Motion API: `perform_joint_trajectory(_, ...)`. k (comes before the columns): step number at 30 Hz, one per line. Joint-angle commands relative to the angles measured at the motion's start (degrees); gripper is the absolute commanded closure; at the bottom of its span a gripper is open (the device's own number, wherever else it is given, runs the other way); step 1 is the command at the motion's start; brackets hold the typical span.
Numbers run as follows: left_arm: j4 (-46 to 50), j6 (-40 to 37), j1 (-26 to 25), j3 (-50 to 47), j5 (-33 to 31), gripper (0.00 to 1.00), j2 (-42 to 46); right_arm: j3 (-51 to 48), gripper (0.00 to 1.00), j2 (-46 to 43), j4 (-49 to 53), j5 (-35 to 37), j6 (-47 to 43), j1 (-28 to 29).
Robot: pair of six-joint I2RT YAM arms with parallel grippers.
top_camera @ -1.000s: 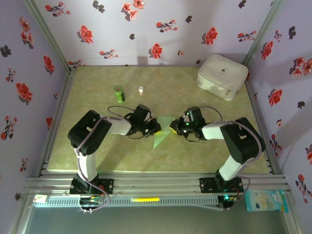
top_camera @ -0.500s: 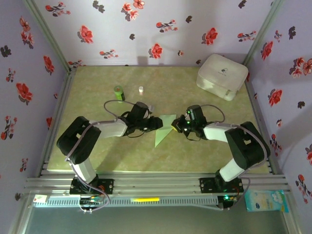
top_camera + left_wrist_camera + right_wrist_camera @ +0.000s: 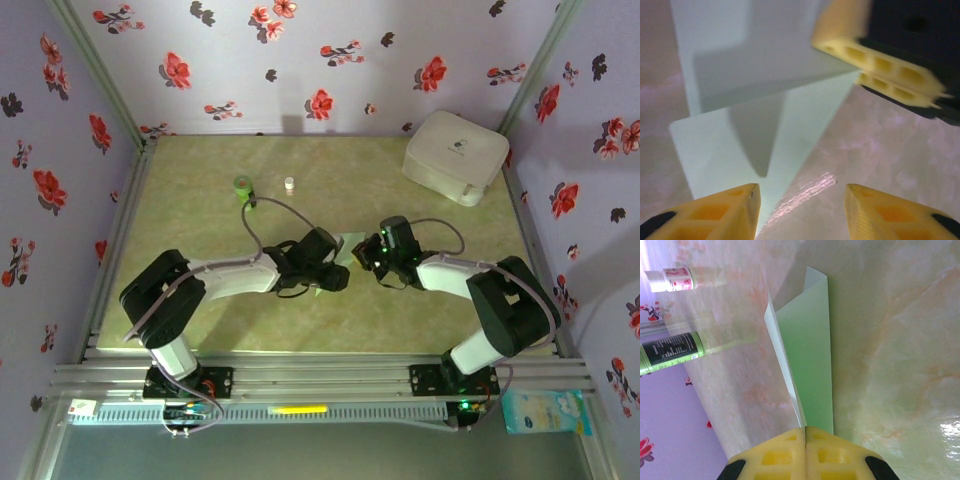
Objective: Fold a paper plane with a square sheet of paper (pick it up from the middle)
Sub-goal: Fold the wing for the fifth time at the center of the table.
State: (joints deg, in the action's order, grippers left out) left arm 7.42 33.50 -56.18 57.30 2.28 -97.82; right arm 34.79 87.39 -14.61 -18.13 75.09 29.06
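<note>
Moved right, the left gripper (image 3: 801,192) now hides most of the paper (image 3: 810,365), jaws spread; right gripper (image 3: 805,432) pinches its edge.

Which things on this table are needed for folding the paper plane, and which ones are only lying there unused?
Belong to the job:
- the half-folded green paper
- the right claw, shut on one end of the paper
- the left claw, open above the paper

Just lying about:
- the green bottle
- the small white bottle
- the white case
</note>
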Motion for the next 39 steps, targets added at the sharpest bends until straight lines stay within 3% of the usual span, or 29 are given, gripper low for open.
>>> perform_joint_trajectory(1,5.36,-6.56,-2.08,3.54,-9.20,0.49,-1.85,0.11,0.98,-0.26,-0.09,1.49,1.63,0.47)
perform_joint_trajectory(10,10.66,-10.45,-5.51,8.16,-18.79,0.48,-6.30,-0.15,0.98,-0.82,-0.33,1.33,2.03,0.47)
perform_joint_trajectory(19,11.24,-11.96,-5.95,8.40,-20.11,0.50,-7.78,-0.32,0.98,-0.32,-1.63,0.73,2.82,0.47)
perform_joint_trajectory(29,1.65,-11.58,-6.04,0.59,-20.64,0.50,-2.76,-1.22,0.98,-0.73,-3.60,0.40,4.22,-0.05)
perform_joint_trajectory(39,-2.72,-15.08,-6.04,-0.33,-22.43,0.53,-2.19,-1.61,0.98,-0.64,-4.80,-0.32,5.19,-0.13)
